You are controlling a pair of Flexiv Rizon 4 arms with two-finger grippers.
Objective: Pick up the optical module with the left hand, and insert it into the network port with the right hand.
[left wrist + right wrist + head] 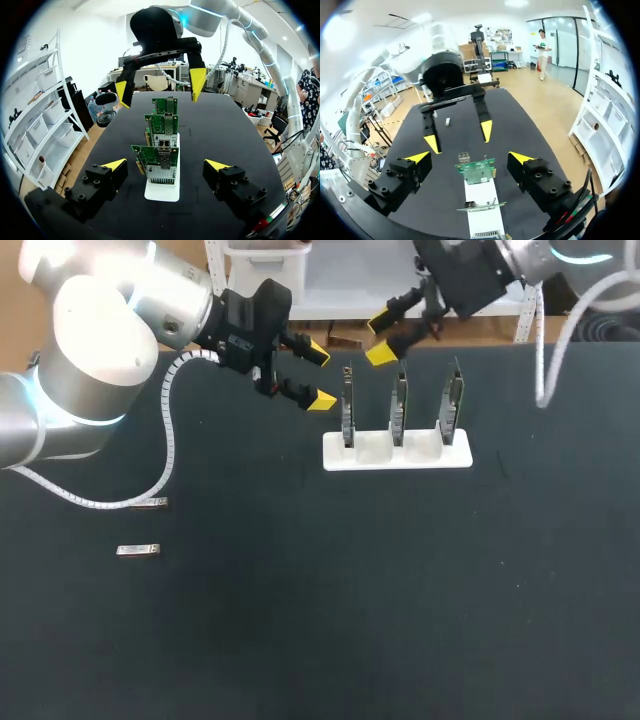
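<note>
Pick-up is judged not yet begun: left gripper (320, 375) & right gripper (380, 339) are held spread, empty, nr card rack (397, 453), while optical module (138, 550) is seen flat on table (400, 590), well apart, & must be reached first.

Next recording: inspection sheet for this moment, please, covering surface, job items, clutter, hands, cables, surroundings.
Surface: black table.
Job's things: optical module lying flat at left, a similar piece near it; white holder carrying three upright boards.
Clutter: nothing seen.
Hands: left hand and right hand both open, empty, facing each other beside the boards.
Cables: white coiled cable from left arm drooping onto the table.
Surroundings: lab room with white shelves, desks and people.
</note>
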